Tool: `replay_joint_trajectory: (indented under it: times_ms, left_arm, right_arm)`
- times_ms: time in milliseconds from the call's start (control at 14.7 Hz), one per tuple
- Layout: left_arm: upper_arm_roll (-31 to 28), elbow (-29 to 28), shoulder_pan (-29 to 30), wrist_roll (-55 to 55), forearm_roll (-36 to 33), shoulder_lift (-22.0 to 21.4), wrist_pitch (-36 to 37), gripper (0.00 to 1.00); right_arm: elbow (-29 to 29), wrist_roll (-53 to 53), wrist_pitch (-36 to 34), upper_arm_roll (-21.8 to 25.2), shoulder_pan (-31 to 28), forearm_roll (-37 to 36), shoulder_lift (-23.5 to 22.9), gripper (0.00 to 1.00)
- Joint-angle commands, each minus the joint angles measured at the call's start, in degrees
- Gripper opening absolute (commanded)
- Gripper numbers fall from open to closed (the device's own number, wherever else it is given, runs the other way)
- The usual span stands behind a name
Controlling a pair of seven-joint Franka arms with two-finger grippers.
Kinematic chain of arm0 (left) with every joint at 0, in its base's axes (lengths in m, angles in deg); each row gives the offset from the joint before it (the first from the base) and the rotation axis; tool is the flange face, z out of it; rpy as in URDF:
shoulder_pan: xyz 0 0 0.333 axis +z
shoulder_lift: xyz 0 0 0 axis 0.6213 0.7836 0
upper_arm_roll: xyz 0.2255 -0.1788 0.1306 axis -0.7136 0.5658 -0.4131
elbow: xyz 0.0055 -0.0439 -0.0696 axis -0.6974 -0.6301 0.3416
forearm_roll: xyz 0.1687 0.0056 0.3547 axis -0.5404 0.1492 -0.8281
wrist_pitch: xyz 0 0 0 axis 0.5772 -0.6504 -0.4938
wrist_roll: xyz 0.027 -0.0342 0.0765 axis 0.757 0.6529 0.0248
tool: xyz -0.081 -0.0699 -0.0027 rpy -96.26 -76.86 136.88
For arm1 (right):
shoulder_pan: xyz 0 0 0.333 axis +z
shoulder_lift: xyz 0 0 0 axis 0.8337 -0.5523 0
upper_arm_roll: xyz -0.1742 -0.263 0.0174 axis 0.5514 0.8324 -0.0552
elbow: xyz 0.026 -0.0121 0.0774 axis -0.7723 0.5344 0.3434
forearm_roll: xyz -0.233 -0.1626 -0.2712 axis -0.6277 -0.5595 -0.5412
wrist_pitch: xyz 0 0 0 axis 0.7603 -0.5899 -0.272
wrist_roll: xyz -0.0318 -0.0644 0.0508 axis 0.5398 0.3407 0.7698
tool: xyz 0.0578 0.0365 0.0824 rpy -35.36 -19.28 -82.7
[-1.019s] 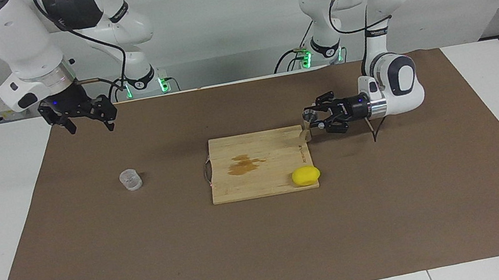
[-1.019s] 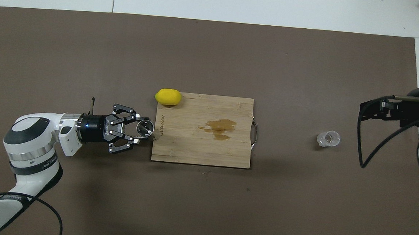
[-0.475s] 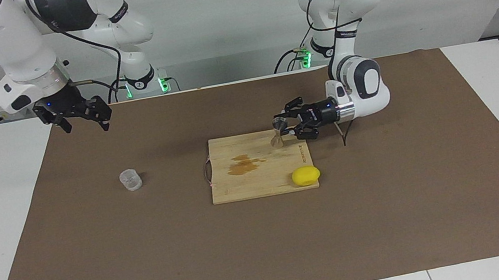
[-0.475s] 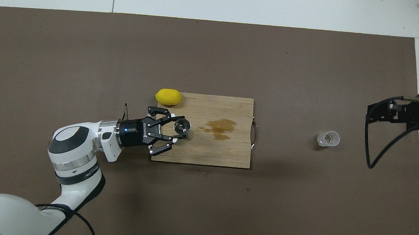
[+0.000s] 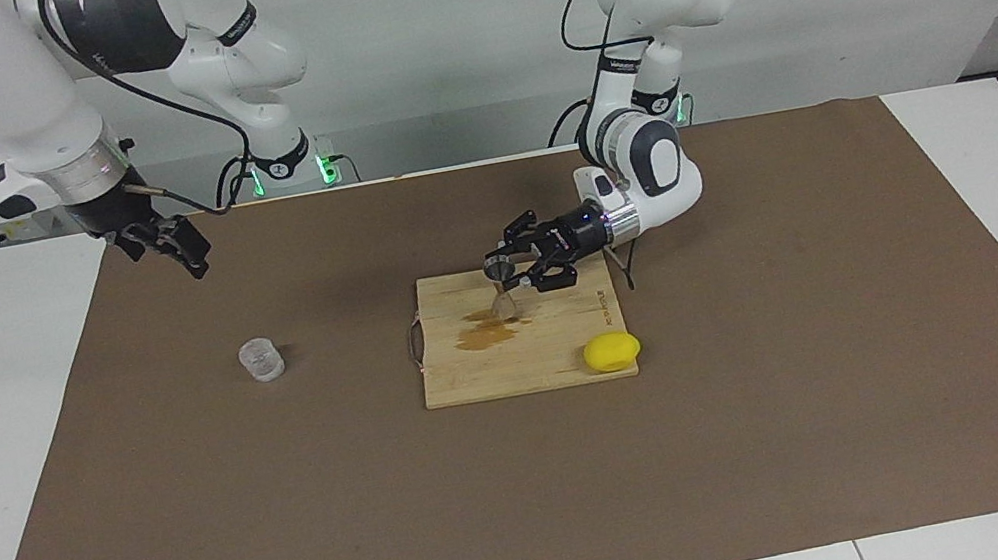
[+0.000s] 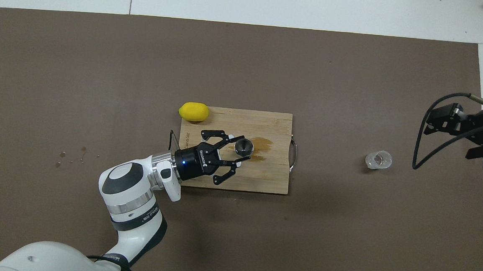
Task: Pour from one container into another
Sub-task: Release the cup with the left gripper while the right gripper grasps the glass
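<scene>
Left end effector (image 5: 505, 271): mine, clenched around the metal jigger (image 5: 500, 288) above the cutting board (image 5: 523, 362), over its brown stain (image 5: 489, 327).
Right end effector (image 5: 166, 242): mine, fingers spread, empty, raised at the right arm's end of the table (image 5: 6, 423).
Ribbed cup (image 5: 261, 359): upright on the brown mat (image 5: 295, 517), at the right arm's end, apart from the board.
Lemon (image 5: 611, 351): at the board's corner farthest from me.

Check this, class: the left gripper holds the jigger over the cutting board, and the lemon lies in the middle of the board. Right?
One slip. The lemon lies at a corner of the board, as the overhead view shows. The left gripper does hold the jigger over it.
</scene>
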Motion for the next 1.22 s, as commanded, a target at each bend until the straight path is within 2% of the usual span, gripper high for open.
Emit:
replay_joint_trajectory:
  times_ms: [0,272,475,747,951,1155]
  left_arm:
    - [-0.9,1.3,-3.7,-6.0,5.4,0.1,-3.4,0.00]
    - [-0.9,4.0,-4.8,-9.4,7.0,1.3,-4.8,0.00]
    - [-0.8,4.3,-6.3,-10.9,10.5,3.4,-4.0,0.00]
    - [-0.8,4.6,-6.3,-11.4,10.8,4.6,-3.7,0.00]
    - [-0.8,4.6,-6.3,-11.3,10.9,4.9,-3.1,0.00]
    - [-0.8,4.5,-6.3,-11.3,10.8,5.2,-3.1,0.00]
  right_arm:
    - [3.8,11.5,3.8,-0.2,-3.7,6.1,-0.1,0.99]
    - [8.6,20.3,7.0,-0.3,-7.7,11.3,-0.8,0.99]
    - [8.8,23.6,7.6,-0.2,-11.7,16.9,-6.4,1.00]
    - [9.9,24.2,10.4,-0.2,-15.2,20.0,-11.9,1.00]
    - [14.4,24.2,16.2,-0.3,-16.2,22.4,-12.5,1.00]
    - [17.4,23.8,19.0,-0.2,-16.9,27.3,-13.8,1.00]
